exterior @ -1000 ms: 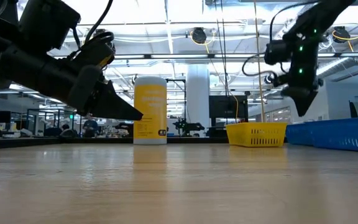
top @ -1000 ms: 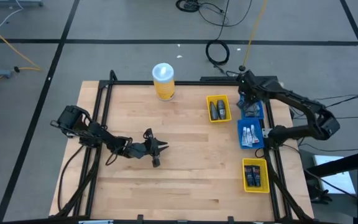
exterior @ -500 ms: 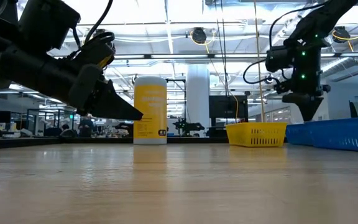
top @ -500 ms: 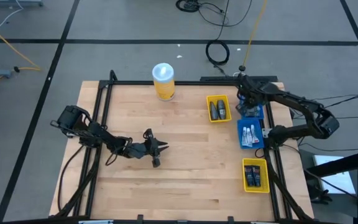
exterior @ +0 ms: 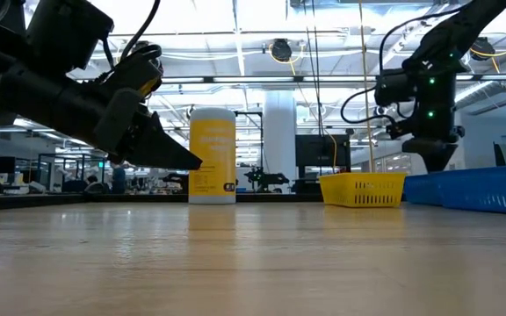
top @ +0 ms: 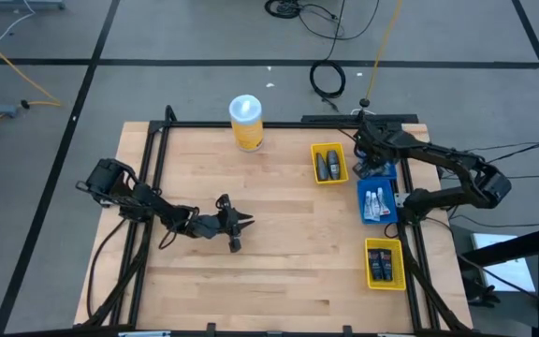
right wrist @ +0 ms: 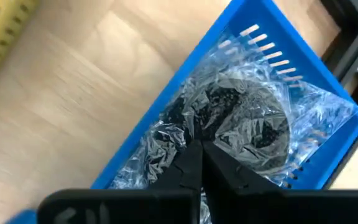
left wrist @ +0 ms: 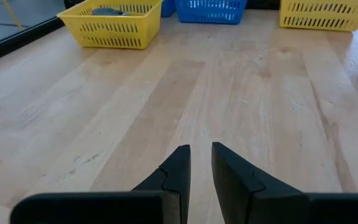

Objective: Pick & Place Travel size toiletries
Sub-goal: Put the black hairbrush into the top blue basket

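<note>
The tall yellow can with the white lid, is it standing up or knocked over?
Standing up. The low view shows the yellow canister upright on the table, lid on top; the high view shows its round white lid facing straight up.

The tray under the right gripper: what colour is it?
Blue; the tray shows best in the right wrist view, beneath the right gripper.

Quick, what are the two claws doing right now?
Left gripper: slightly open, empty, over bare table.
Right gripper: shut, down in the blue tray among clear-wrapped dark items; grip unclear.
</note>
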`<action>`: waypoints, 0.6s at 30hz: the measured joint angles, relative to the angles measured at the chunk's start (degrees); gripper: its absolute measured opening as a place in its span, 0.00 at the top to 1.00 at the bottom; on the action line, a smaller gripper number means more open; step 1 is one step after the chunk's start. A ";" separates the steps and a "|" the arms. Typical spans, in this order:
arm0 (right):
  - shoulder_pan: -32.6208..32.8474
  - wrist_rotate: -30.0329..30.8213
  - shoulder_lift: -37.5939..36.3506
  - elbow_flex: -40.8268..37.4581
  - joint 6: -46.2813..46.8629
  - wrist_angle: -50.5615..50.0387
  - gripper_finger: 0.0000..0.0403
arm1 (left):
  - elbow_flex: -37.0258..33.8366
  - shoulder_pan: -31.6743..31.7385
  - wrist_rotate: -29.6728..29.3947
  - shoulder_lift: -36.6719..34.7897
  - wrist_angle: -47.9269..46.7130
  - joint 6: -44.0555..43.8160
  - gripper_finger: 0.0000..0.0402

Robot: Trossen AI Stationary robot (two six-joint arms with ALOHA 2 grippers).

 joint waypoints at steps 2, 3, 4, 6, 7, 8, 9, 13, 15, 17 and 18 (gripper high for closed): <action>0.25 -0.32 0.00 0.00 0.26 1.13 1.00 | 0.00 -0.02 0.00 0.00 0.00 0.00 0.83; 0.25 -1.02 0.00 0.00 0.40 1.56 1.00 | 0.00 -0.02 0.01 0.00 0.00 0.00 0.83; 0.22 -1.99 0.00 0.00 0.52 1.84 1.00 | 0.00 0.00 0.02 0.00 0.00 0.00 0.83; 0.22 -3.72 0.00 0.00 0.88 2.35 1.00 | 0.00 -0.02 0.02 0.00 0.00 0.02 0.83; 0.22 -4.31 -0.02 0.00 0.90 2.60 1.00 | 0.00 -0.02 0.04 0.00 0.00 0.02 0.83; 0.22 -4.44 0.00 0.00 0.80 2.81 1.00 | 0.00 -0.02 0.04 0.00 0.00 0.04 0.83; 0.22 -4.42 0.00 0.00 0.52 2.89 1.00 | 0.00 -0.02 0.04 0.00 0.00 0.03 0.83; 0.22 -4.35 0.00 0.00 0.20 3.29 1.00 | 0.00 -0.02 0.04 0.00 0.00 0.04 0.83; 0.22 -4.24 -0.02 0.00 0.16 3.51 1.00 | 0.00 -0.02 0.04 0.00 0.00 0.06 0.83; 0.22 -4.24 -0.25 0.27 0.29 3.00 1.00 | 0.00 -0.02 0.04 0.00 0.00 0.07 0.83; 0.22 -4.23 -0.55 0.64 0.67 2.59 0.99 | 0.00 -0.02 0.04 0.00 0.00 0.07 0.83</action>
